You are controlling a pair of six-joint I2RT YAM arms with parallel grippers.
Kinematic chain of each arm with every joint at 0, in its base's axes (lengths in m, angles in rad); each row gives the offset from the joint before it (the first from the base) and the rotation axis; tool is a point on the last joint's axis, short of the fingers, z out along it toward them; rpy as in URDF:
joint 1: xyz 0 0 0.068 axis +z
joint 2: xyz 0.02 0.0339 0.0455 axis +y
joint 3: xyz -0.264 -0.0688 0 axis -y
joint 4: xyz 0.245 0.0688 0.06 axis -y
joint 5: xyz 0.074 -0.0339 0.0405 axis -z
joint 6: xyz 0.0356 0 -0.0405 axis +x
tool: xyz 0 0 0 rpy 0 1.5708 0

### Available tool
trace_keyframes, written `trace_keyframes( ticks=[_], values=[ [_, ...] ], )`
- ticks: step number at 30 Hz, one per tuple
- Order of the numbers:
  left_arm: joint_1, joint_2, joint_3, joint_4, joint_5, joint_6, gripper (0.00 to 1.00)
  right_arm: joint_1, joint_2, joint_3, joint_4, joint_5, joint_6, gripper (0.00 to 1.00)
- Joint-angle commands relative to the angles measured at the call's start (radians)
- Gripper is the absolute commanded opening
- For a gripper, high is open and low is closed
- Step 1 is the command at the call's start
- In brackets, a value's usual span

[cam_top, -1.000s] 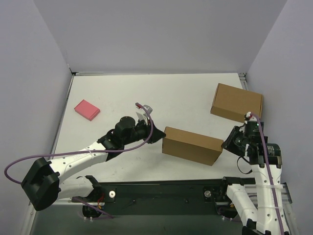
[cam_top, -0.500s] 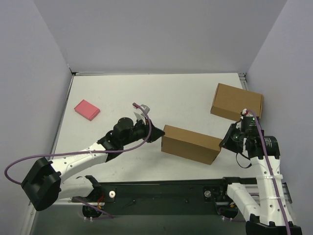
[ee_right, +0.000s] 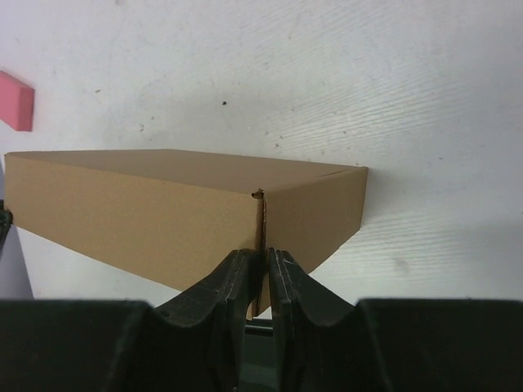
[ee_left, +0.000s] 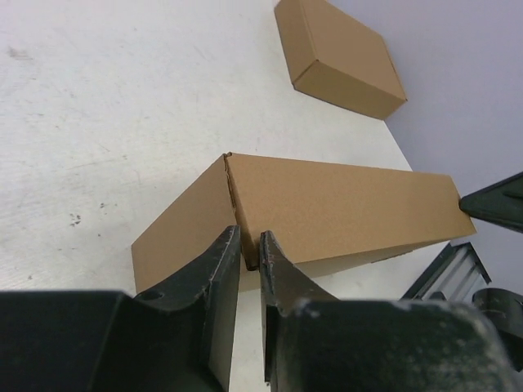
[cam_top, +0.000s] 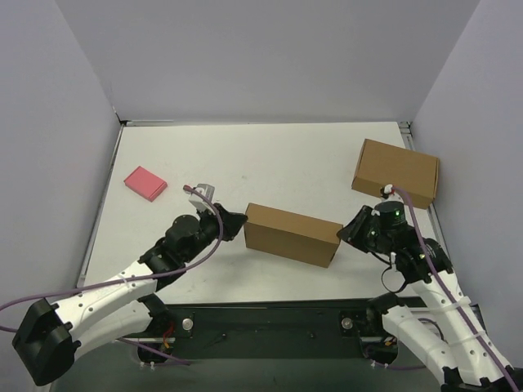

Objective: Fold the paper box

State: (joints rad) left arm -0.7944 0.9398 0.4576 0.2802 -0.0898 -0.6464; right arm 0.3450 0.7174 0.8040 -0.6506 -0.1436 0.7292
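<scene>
The paper box (cam_top: 292, 234) is a closed brown oblong in the middle of the table, lying slightly askew. My left gripper (cam_top: 240, 225) meets its left end. In the left wrist view the jaws (ee_left: 249, 247) are shut on the box's (ee_left: 335, 204) near corner edge. My right gripper (cam_top: 344, 233) is at the right end. The right wrist view shows that gripper (ee_right: 260, 261) pinching the vertical corner seam of the box (ee_right: 139, 212). The box looks raised a little off the table between the two grippers.
A second, fully formed brown box (cam_top: 396, 172) sits at the back right near the wall, also visible as the second box (ee_left: 339, 53). A small pink block (cam_top: 145, 184) lies at the back left. The black base rail (cam_top: 270, 322) runs along the near edge.
Both grippers and the paper box between them have shifted to the left across the table. Both arms are still at about the same height.
</scene>
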Motion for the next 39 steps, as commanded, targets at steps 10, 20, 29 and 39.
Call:
trace_keyframes(
  ticks=[10, 20, 29, 39],
  values=[
    [-0.029, -0.133, -0.138, -0.616, 0.03, -0.071, 0.2, 0.452, 0.001, -0.12, -0.107, 0.097, 0.3, 0.19],
    [-0.037, -0.184, -0.149, -0.677, 0.058, -0.108, 0.25, 0.693, -0.049, -0.146, -0.123, 0.231, 0.479, 0.21],
    [-0.04, -0.099, -0.137, -0.596, 0.052, -0.084, 0.35, 0.805, 0.019, -0.123, -0.083, 0.377, 0.469, 0.32],
    [0.239, -0.015, 0.09, -0.545, 0.185, 0.112, 0.72, 0.882, 0.353, 0.062, -0.012, 0.412, -0.066, 0.68]
  ],
)
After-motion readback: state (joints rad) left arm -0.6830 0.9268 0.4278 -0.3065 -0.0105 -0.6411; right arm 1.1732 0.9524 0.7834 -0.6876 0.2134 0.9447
